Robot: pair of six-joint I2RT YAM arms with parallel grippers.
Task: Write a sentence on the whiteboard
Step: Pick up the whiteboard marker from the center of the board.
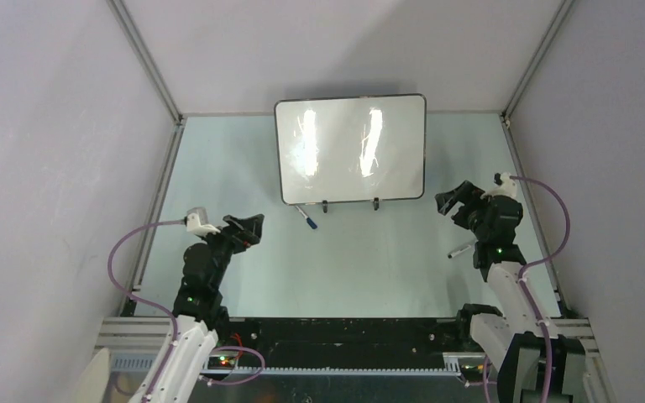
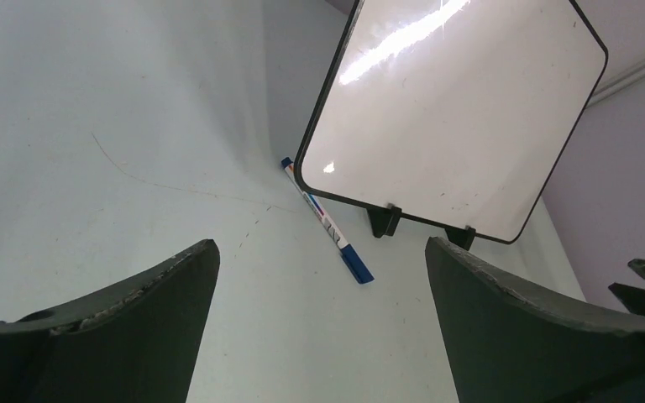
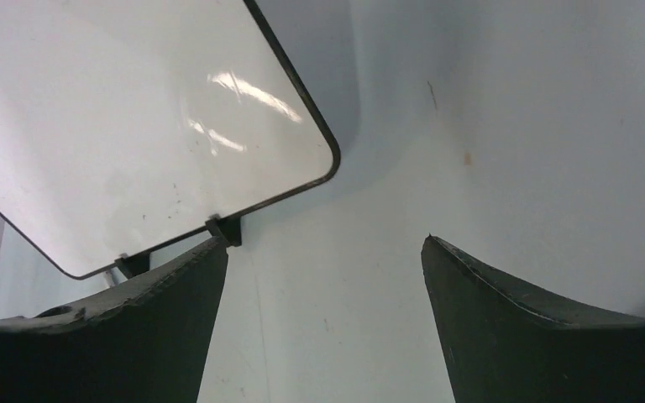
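1. Black left fingers (image 1: 246, 228) hang spread wide and empty over the table (image 1: 344, 277), toward its left edge.
2. A blue marker (image 2: 327, 222) lies flat just in front of the board's left foot (image 1: 325, 206), toward the far edge. It is thin, smooth and probably light, so it could roll. The best grip is across the middle of the barrel, leaving the tip free.
3. The whiteboard (image 1: 350, 149) stands at the middle of the far edge, leaning back on two small feet. Its face is glossy, shows glare, and carries no writing that I can see. It looks stiff but light, and its slick surface gives little to grip. A pressing pen tip could push it back or tip it, so I would steady it by the thin black rim at a side or top corner, never by the face.
4. A pale stick (image 1: 460, 250) lies near the right edge. It may be a second pen, but it is too small to be sure.
5. The right fingers (image 1: 453, 200) are likewise parted and hold nothing, near the board's lower right corner.
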